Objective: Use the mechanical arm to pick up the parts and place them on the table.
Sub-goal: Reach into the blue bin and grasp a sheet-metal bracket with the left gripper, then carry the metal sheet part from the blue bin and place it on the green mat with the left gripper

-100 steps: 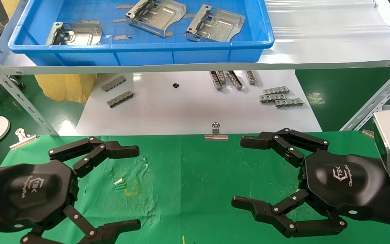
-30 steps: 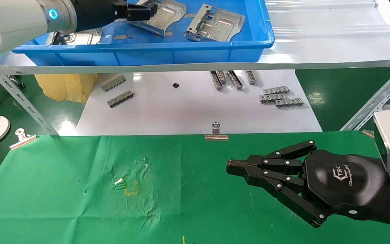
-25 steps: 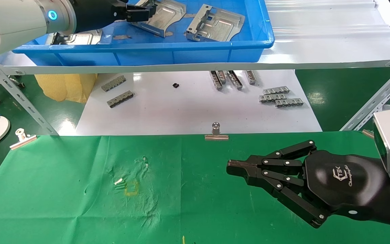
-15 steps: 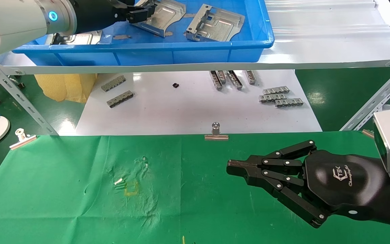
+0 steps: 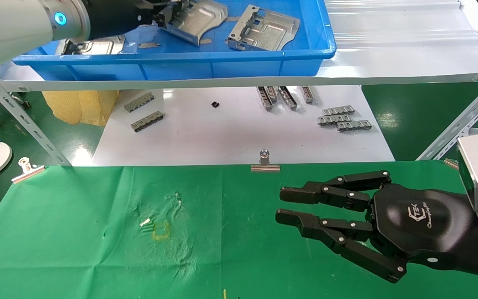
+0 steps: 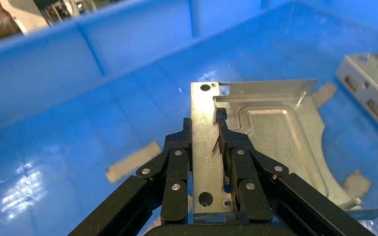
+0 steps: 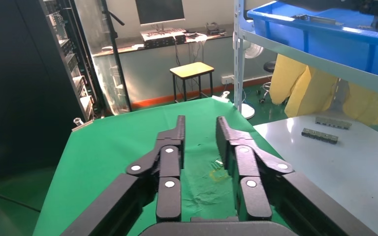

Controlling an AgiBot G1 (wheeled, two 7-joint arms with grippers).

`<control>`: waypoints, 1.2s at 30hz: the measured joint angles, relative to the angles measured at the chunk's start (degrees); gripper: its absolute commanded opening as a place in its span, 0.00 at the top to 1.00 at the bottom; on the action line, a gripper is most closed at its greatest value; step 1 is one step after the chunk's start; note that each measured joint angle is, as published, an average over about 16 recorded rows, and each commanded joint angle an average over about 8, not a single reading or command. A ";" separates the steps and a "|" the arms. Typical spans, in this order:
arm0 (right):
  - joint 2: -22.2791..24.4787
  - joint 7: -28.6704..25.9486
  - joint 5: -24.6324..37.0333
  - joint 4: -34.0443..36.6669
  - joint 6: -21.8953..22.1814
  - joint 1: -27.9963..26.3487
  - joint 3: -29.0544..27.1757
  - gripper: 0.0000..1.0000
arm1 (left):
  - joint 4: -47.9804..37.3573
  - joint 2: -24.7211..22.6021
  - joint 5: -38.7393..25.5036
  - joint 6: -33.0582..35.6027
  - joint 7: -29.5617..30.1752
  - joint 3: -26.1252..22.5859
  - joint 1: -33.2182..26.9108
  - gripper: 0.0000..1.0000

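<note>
Left gripper (image 6: 205, 142) is pinched on the upturned flange of one silver part (image 6: 270, 142) inside the blue tray (image 5: 239, 54), fingers (image 6: 177, 162) closed on thin sheet edge only. Part looks tilted, one side raised off the tray floor; its far corner may yet touch, cannot tell.

Risks, judged:
- grip is on a narrow bent edge, near one side of the plate, so the weight hangs off-centre; plate could pivot or slip out during lift
- tray wall lies between part and table (image 5: 77, 232); a drooping corner could catch the rim
- second part (image 5: 264, 29) sits just beside, a swing could knock it; third part (image 5: 93, 45) lies under the arm

Right gripper (image 5: 280, 205) hovers over the green table, fingers narrowly parted, empty
</note>
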State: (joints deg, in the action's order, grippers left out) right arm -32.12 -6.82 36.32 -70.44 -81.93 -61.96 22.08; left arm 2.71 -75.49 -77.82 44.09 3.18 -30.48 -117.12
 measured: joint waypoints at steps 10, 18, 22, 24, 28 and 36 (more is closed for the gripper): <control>0.00 0.00 0.00 0.00 0.00 0.00 0.00 0.00 | 1.51 4.05 2.92 10.14 -4.52 1.87 -1.37 1.00; 0.00 0.00 0.00 0.00 0.00 0.00 0.00 0.00 | 2.94 9.42 5.32 26.45 -9.77 3.17 -1.26 1.00; 0.00 0.00 0.00 0.00 0.00 0.00 0.00 0.00 | 4.07 12.23 6.11 35.20 -12.95 3.34 -0.39 1.00; 0.00 0.00 0.00 0.00 0.00 0.00 0.00 0.00 | 4.98 13.66 6.38 38.85 -14.64 3.17 0.41 1.00; 0.00 0.00 0.00 0.00 0.00 0.00 0.00 0.00 | 7.60 16.46 6.50 44.35 -18.42 2.00 2.94 1.00; 0.00 0.00 0.00 0.00 0.00 0.00 0.00 0.00 | 13.04 20.40 4.28 46.98 -28.28 -3.20 9.80 1.00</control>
State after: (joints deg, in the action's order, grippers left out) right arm -32.12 -6.82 36.32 -70.44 -81.93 -61.96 22.08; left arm 15.75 -55.09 -73.53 91.07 -25.10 -33.68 -107.32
